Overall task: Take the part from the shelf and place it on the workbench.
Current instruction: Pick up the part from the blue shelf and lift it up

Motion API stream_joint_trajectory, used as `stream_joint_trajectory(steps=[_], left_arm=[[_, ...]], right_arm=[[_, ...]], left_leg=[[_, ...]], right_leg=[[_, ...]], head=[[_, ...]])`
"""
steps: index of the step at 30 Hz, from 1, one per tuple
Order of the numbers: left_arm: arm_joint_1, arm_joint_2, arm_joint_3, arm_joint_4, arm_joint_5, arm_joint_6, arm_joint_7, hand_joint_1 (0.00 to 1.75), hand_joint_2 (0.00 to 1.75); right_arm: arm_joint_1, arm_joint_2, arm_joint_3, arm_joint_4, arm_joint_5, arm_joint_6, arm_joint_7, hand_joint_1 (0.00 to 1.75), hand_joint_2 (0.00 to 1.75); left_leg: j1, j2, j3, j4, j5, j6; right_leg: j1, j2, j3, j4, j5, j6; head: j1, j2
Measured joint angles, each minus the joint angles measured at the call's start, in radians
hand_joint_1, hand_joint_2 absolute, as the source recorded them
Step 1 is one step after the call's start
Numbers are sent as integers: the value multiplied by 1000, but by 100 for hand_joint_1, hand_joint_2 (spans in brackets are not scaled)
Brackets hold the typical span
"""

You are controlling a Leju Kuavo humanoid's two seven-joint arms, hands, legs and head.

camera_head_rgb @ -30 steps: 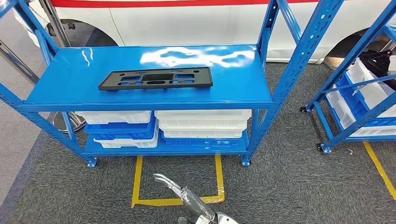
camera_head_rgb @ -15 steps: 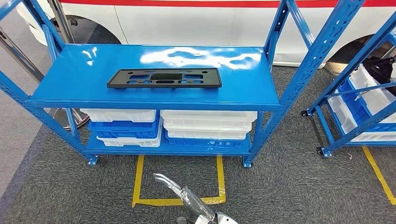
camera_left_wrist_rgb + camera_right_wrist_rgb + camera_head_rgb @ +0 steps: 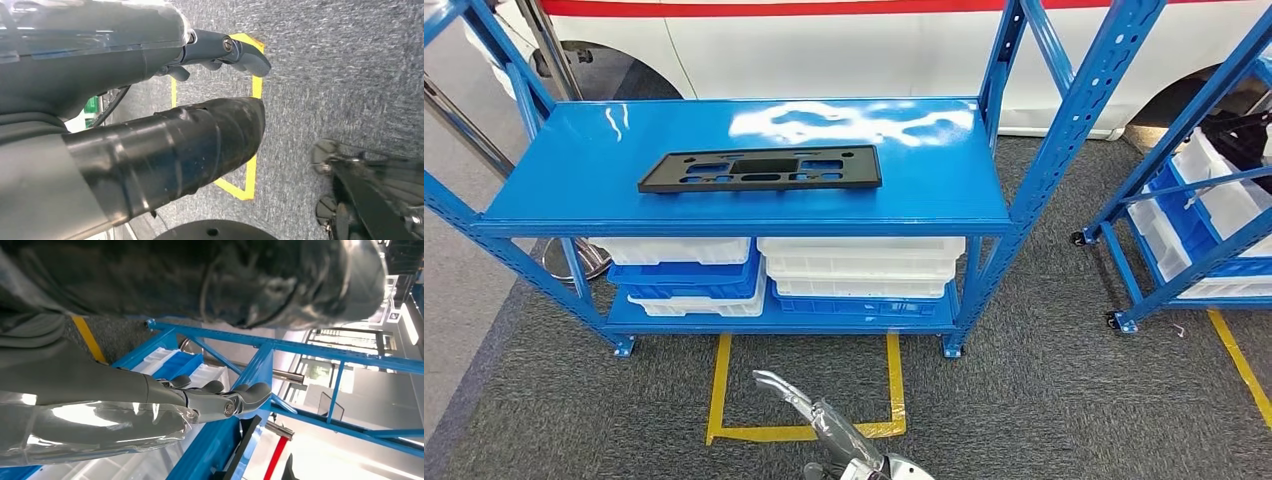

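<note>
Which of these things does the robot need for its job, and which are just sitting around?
For the job:
- black part, lying flat on top of the shelf
- left hand, low over the floor, holding nothing
- right hand, empty, near the shelf frame

Just lying about:
- white and blue bins underneath
- yellow tape on the carpet
- white car behind
- second rack

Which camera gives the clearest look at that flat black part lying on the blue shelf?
The head view: the black part lies flat on the blue shelf, its whole outline and cutouts visible from above. The right wrist view catches just a dark edge of it past the right hand. The left wrist view faces carpet.
</note>
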Motion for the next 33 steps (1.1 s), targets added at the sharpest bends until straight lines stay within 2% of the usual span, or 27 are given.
stream_joint_trajectory(steps=[1, 2, 4, 6, 7, 8, 10, 11, 12, 13, 15, 16, 17, 20, 22, 23, 25, 26, 27, 28, 29, 31, 33], left_arm=[[0, 0, 0, 0, 0, 0, 0, 0, 0], [-1, 1, 0, 0, 0, 0, -1, 0, 0], [-2, 1, -1, 0, 1, 0, -2, 0, 0], [-1, 0, -1, 0, 2, 0, -4, 0, 0], [-1, 0, -1, 0, 2, 0, -4, 0, 0], [-1, 0, -1, 0, 2, 0, -6, 0, 0], [-1, 1, -1, 0, 2, 0, -8, 0, 0], [-1, 1, -1, 0, 1, 0, -9, 0, 0], [-1, 1, -1, 0, 1, 0, -10, 0, 0], [-1, 1, -1, 0, 1, 1, -11, 0, 0], [0, 0, -2, 0, 0, 1, -12, 0, 0], [-1, 0, -2, 0, 0, 1, -12, 0, 0], [-2, 0, -3, 0, 0, 1, -13, 0, 0], [-4, 0, -5, 1, 0, 1, -13, 0, 0], [-4, -1, -7, 1, 0, 1, -14, 0, 0], [-4, -1, -7, 1, 0, 1, -14, 0, 0], [-4, -2, -8, 1, -1, 1, -14, 0, 0], [-3, -2, -8, 1, -1, 1, -14, 0, 0], [-1, -2, -9, 1, -1, 2, -14, 0, 0], [0, -2, -9, 1, -1, 2, -14, 0, 0], [2, -2, -9, 1, -1, 2, -14, 0, 0], [2, -1, -10, 1, -1, 2, -14, 0, 0], [-1, -1, -11, 1, -1, 2, -14, 0, 0]], right_arm=[[0, 0, 0, 0, 0, 0, 0, 0, 0], [0, 0, 0, 0, 0, 0, 0, 0, 0], [-1, 0, 0, 0, 0, 0, 0, 0, 0], [-1, -1, 0, -1, 0, 0, 0, 0, 0], [-1, -1, 0, -1, 0, 0, 0, 0, 0], [-1, -1, 0, -2, 0, 0, 0, 0, 0], [0, -2, 0, -2, 0, 0, 0, 0, 0], [0, -3, 0, -2, 0, 0, 0, 0, 0], [0, -4, 0, -2, 0, -1, 0, 0, 0], [1, -4, 0, -2, 2, -2, 0, 0, 0], [1, -4, 0, -3, 11, -10, -2, 0, 0], [1, -5, 0, -3, 17, -16, -3, 0, 0], [1, -5, 1, -4, 25, -22, -5, 0, 0], [3, -5, 2, -6, 39, -35, -8, 0, 0], [3, -5, 2, -9, 42, -38, -10, 0, 0], [3, -5, 2, -10, 42, -38, -11, 0, 0], [3, -5, 2, -11, 41, -39, -11, 0, 0], [3, -5, 2, -11, 40, -39, -11, 0, 0], [4, -5, 2, -11, 37, -38, -11, 0, 0], [4, -5, 2, -11, 35, -37, -10, 0, 0], [4, -5, 2, -11, 34, -35, -10, 0, 0], [4, -5, 2, -11, 34, -32, -10, 0, 0], [4, -5, 2, -12, 34, -31, -10, 0, 0]], left_leg=[[-2, 0, 26, -58, 20, 4], [-4, 0, 41, -93, 27, 8], [-6, -2, 46, -111, 24, 16], [-2, -1, 49, -115, 27, 27], [0, 0, 51, -118, 29, 33], [1, 1, 53, -120, 30, 38], [0, 2, 54, -119, 29, 45], [0, 2, 54, -119, 28, 46], [0, 1, 55, -118, 26, 46], [0, 0, 57, -117, 24, 45], [0, -2, 62, -113, 16, 40], [-2, -4, 62, -109, 12, 35], [-2, -6, 60, -106, 9, 30], [-2, -12, 57, -106, 7, 13], [0, -9, 47, -81, -14, 4], [0, -7, 29, -42, -38, 0], [1, -3, -30, 82, -97, -5], [1, -2, -58, 137, -114, -7], [1, -2, -73, 164, -113, -8], [1, -2, -68, 151, -92, -7], [1, -2, -47, 103, -56, -5], [-2, 2, 13, -31, 7, 3], [-8, 6, 43, -101, 25, 12]], right_leg=[[2, 1, 0, 2, -2, 4], [3, 0, -2, 3, -3, 8], [6, 0, -4, 4, -3, 16], [5, 1, -6, 11, -11, 25], [4, 2, -17, 36, -28, 30], [3, 2, -39, 84, -56, 34], [-1, 3, -104, 216, -115, 40], [-3, 3, -132, 267, -128, 41], [-4, 3, -144, 284, -120, 42], [-6, 3, -138, 262, -94, 42], [-7, 5, -84, 140, -23, 37], [-7, 9, -56, 79, 0, 35], [-7, 13, -40, 43, 9, 32], [-3, 14, -34, 24, 6, 22], [-5, 4, -29, 14, 9, 10], [-7, -2, -26, 9, 10, 4], [-4, -12, -23, 8, 8, -2], [-3, -14, -22, 8, 7, -4], [-1, -17, -21, 8, 6, -5], [-1, -17, -19, 8, 5, -5], [0, -17, -17, 9, 4, -5], [1, -17, -13, 10, 1, -1], [3, -18, -15, 11, 0, 7]], head=[[0, 0], [0, 0], [0, 0], [0, 0], [1, 0], [1, 0], [1, 0], [1, 0], [0, 0], [1, 0], [1, 0], [1, 0], [0, 0], [0, 0], [0, 0], [0, 0], [0, 0], [0, 0], [0, 0], [0, 0], [0, 0], [0, 0], [0, 0]])
